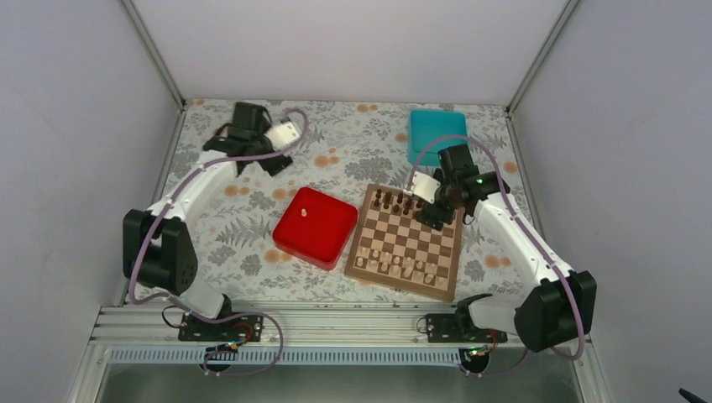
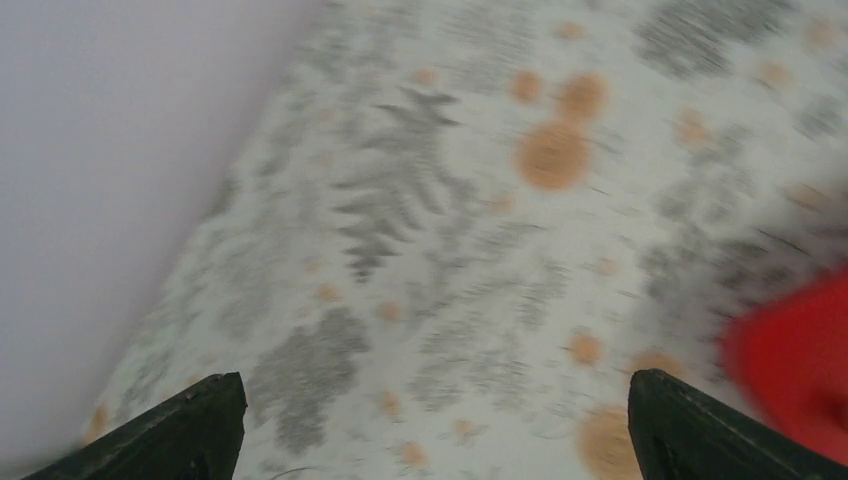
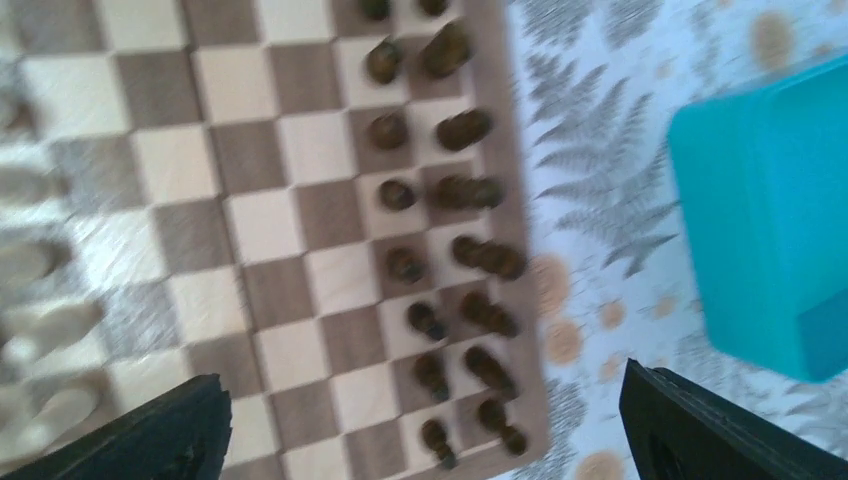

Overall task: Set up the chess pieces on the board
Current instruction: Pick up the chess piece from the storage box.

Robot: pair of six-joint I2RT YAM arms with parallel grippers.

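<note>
Top external view: tiny pale cream chess pieces (image 1: pixel 395 268) line the near edge of a square wooden checkered chessboard (image 1: pixel 405 239) on the floral worktop (image 1: pixel 243 220). The right hand (image 3: pixel 425 388) hovers wide open and empty over the board's far side. The left hand (image 2: pixel 435 400), equally open and empty, hangs over the worktop.

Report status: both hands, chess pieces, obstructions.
Left hand open, empty, over tablecloth. Right hand open, empty, above dark pieces on board. Pale pieces along near rows; one on red tray. Nothing in the way.
</note>
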